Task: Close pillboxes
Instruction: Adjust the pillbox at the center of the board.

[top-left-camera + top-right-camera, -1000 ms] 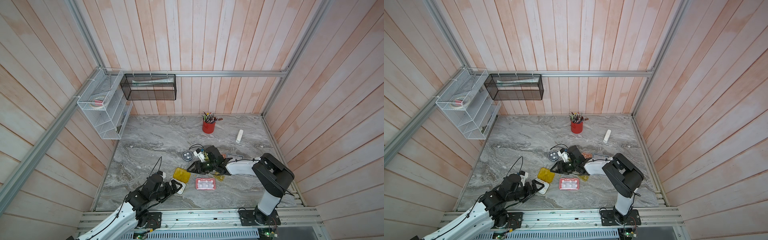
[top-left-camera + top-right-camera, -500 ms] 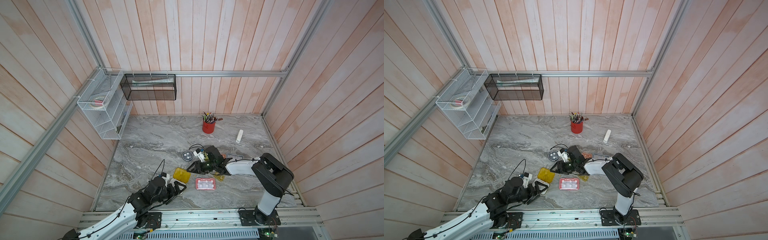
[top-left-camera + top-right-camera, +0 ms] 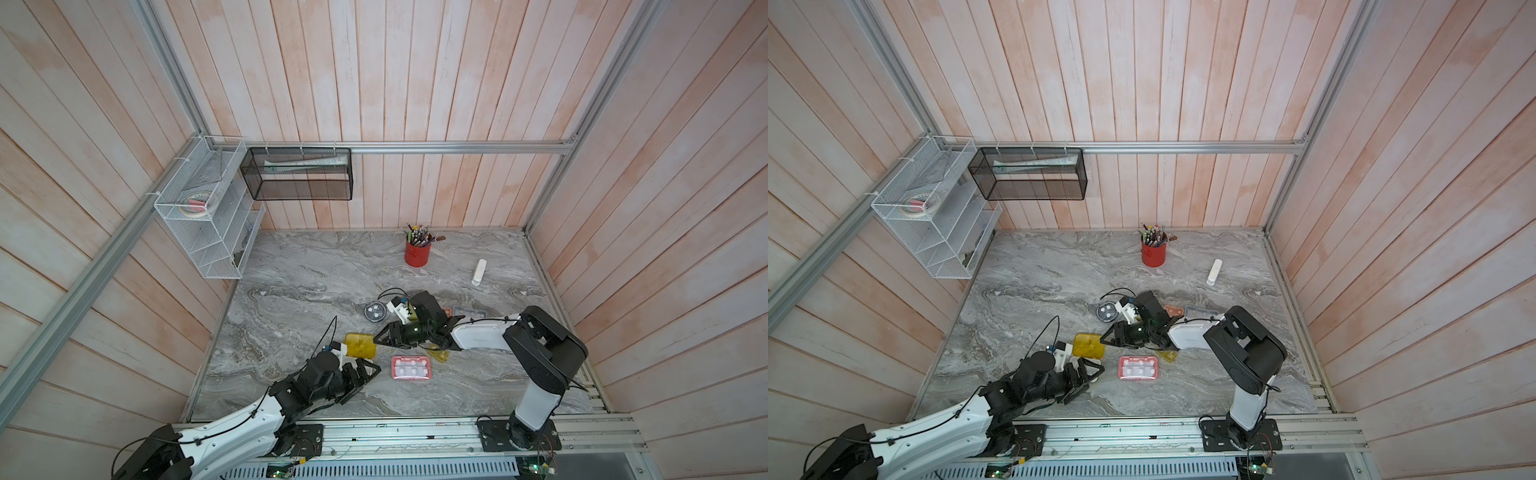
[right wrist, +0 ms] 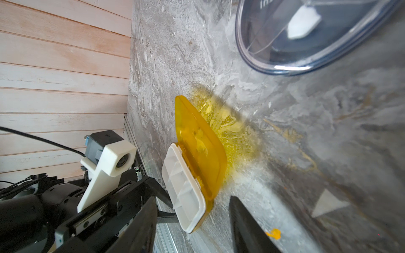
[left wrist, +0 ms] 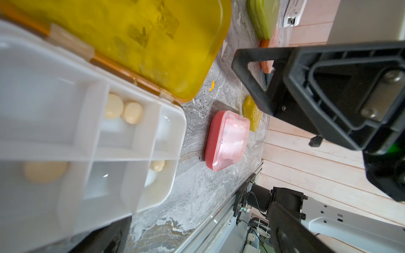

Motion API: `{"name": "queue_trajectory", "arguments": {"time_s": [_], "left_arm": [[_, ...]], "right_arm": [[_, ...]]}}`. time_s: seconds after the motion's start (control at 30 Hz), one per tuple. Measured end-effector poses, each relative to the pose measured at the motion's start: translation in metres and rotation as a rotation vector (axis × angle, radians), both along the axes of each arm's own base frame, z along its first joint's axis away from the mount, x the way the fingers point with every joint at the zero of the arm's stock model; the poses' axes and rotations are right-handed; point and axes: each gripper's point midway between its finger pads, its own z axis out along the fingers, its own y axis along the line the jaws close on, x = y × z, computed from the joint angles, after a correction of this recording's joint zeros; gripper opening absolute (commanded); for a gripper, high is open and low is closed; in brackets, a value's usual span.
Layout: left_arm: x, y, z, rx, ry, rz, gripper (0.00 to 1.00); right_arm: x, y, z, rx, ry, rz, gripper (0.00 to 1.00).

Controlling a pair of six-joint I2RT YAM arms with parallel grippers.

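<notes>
1. Standing wide open and empty, the left gripper [image 3: 365, 380] had slid forward to the yellow pillbox [image 3: 359, 345], right at its white tray [image 5: 87, 131].
2. Its yellow lid [image 4: 199, 142] stood raised beside the part-open, empty right gripper [image 3: 379, 340].
3. Closing looked close.

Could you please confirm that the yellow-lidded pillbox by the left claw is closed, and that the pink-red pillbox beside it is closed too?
Not quite: the yellow-lidded pillbox by the left claw is open. The left wrist view shows its lid swung back and pills exposed in the white compartments. The pink-red pillbox beside it is indeed closed.
</notes>
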Motion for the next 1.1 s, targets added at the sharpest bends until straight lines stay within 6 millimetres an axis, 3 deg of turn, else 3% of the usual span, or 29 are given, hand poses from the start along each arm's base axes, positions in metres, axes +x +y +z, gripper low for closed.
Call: {"name": "queue_trajectory", "arguments": {"time_s": [0.33,0.57,0.73,1.1], "left_arm": [[-0.003,0.000,0.001,0.040,-0.021,-0.040,1.00],[-0.007,0.015,0.013,0.134,-0.074,-0.070,1.00],[-0.008,0.030,0.005,0.195,-0.062,-0.047,1.00],[0.011,0.059,0.001,0.254,-0.050,0.035,1.00]], "right_arm": [[0.001,0.000,-0.005,-0.010,0.007,0.000,0.55],[0.004,0.003,-0.013,-0.021,0.019,-0.001,0.55],[0.007,0.007,-0.018,-0.022,0.026,-0.003,0.55],[0.013,0.014,-0.010,0.009,0.010,-0.001,0.55]]}}
